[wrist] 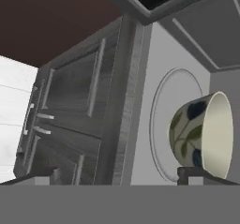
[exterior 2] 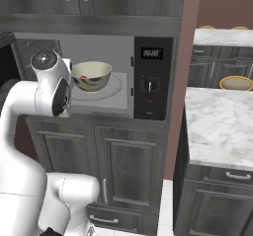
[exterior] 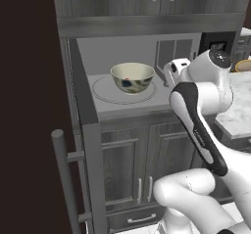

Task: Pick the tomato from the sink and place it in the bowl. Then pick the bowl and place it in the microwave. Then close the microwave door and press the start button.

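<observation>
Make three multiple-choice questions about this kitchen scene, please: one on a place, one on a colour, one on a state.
1. Where is the bowl?
A. on the marble counter
B. on the microwave turntable
C. on the floor

2. What colour is the bit seen inside the bowl?
A. red
B. yellow
C. blue

3. How is the microwave door?
A. shut
B. taken off
C. open

Key: 1 B, it stands on the round plate in the cavity; 2 A, a red spot shows over the rim; 3 C, the cavity is exposed and the door swings out at the left.

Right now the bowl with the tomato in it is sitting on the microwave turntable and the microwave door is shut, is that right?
Not quite: the microwave door is open, swung out to the left in the left base view. The bowl, with the tomato inside, does sit on the turntable.
</observation>
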{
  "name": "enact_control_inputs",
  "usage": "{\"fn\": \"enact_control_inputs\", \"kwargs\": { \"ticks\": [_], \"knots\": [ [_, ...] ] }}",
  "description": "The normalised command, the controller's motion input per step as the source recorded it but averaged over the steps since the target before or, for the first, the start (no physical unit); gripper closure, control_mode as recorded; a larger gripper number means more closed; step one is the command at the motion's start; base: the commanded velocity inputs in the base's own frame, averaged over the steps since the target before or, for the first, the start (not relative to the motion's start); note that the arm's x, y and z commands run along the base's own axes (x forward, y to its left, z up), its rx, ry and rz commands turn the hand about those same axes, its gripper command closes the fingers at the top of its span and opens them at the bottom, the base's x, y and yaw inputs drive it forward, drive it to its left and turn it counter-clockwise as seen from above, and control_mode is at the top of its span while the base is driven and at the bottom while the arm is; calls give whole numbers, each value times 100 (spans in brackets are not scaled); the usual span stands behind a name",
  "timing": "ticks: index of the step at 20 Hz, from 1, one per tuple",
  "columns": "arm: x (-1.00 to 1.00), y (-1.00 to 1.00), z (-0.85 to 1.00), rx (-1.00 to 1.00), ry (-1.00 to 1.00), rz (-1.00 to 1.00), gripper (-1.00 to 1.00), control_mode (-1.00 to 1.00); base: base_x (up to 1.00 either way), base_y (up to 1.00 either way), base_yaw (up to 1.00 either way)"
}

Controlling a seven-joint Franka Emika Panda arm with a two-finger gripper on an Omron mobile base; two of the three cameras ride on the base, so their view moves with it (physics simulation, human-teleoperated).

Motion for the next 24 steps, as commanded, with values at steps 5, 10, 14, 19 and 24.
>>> {"fn": "enact_control_inputs", "kwargs": {
  "ticks": [5,10,14,19,24],
  "knots": [
    [-100,0,50,1,14,0,-100,-100,0,0,0],
    [-100,1,54,0,16,6,-100,-100,0,0,0],
    [-100,3,38,0,7,12,-100,-100,0,0,0],
    [-100,54,7,0,-21,5,-100,-100,0,0,0],
    [-100,66,1,0,-36,0,-100,-100,0,0,0]
  ]
}}
